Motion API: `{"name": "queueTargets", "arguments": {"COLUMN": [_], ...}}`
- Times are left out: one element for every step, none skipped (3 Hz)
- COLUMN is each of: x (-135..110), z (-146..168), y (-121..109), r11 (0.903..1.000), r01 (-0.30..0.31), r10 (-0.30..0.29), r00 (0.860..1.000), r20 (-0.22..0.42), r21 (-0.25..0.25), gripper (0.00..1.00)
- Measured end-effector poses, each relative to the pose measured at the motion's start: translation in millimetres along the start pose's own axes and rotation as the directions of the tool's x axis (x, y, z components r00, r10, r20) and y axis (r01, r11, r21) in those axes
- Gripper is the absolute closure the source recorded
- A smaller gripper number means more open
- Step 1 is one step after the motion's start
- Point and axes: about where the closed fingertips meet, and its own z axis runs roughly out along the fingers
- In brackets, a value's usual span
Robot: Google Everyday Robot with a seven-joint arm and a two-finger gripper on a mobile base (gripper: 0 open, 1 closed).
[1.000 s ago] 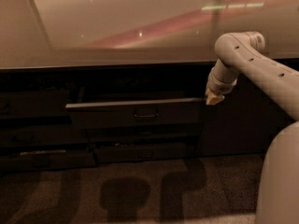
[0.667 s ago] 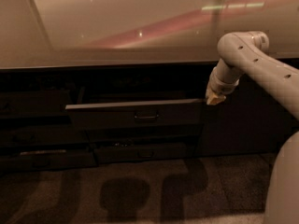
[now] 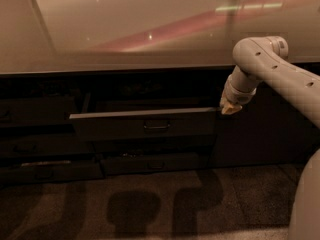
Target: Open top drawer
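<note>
The top drawer (image 3: 145, 125) is a wide dark grey-brown front with a small central loop handle (image 3: 156, 125). It stands pulled out from the cabinet under the pale countertop, its thin top edge catching the light. My gripper (image 3: 228, 108) hangs from the white arm just off the drawer's right end, level with its top edge and well to the right of the handle. Nothing shows between it and the drawer front.
The pale countertop (image 3: 125, 29) overhangs the cabinet. Shorter dark drawer fronts (image 3: 150, 163) sit below and at the left (image 3: 35, 109). A plain dark cabinet face (image 3: 265, 134) lies to the right. The white arm (image 3: 285, 79) crosses the right side; speckled floor (image 3: 150, 204) lies in front.
The arm's elbow has shifted slightly right and down. The gripper stays by the drawer's right end, and the drawer has come slightly further out.
</note>
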Motion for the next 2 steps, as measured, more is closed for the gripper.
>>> {"name": "queueTargets", "arguments": {"x": [-0.4,-0.7], "z": [-1.0,-0.5], "y": [1.4,7.0], "r11": [1.0000,1.0000], "r01": [0.002,0.005], "r10": [-0.002,-0.005], "r00": [1.000,1.000], "r20": [0.000,0.002], "r21": [-0.002,-0.008], "gripper": [1.00,1.00]}}
